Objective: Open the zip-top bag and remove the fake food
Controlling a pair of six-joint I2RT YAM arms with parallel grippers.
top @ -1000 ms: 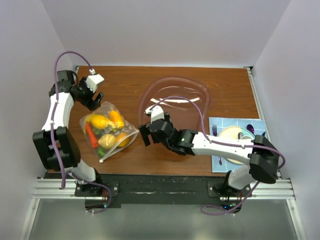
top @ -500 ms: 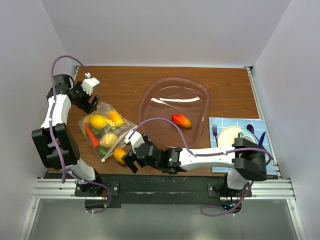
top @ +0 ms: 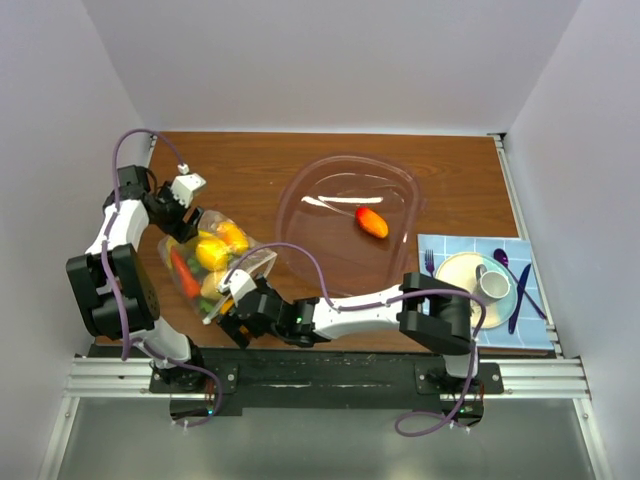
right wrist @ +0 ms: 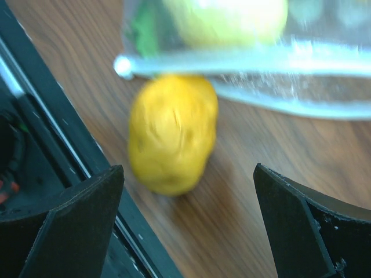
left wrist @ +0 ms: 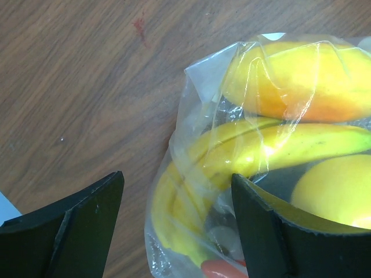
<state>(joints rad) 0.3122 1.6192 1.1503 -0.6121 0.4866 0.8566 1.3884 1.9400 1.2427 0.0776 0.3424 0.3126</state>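
Observation:
The zip-top bag (top: 215, 262) lies at the table's left, holding several yellow, orange, red and green fake food pieces. My left gripper (top: 183, 208) is open at the bag's far corner; in the left wrist view (left wrist: 177, 176) its jaws straddle that corner (left wrist: 191, 162) without closing. My right gripper (top: 236, 310) is open, low at the bag's near end. In the right wrist view (right wrist: 188, 171) a yellow lumpy fruit (right wrist: 171, 133) lies on the table outside the bag's zip edge (right wrist: 232, 62), between the jaws and untouched. A red-orange fruit (top: 371, 222) lies in the bowl.
A large clear pinkish bowl (top: 300, 190) stands at the table's middle. A blue mat (top: 432, 250) at the right carries a plate, cup and cutlery. The black front rail (right wrist: 52, 162) runs close beside my right gripper.
My right arm swung from the bowl down to the bag's near end. The red-orange fruit now lies in the bowl and has shifted a little. My left gripper moved slightly at the bag's far corner.

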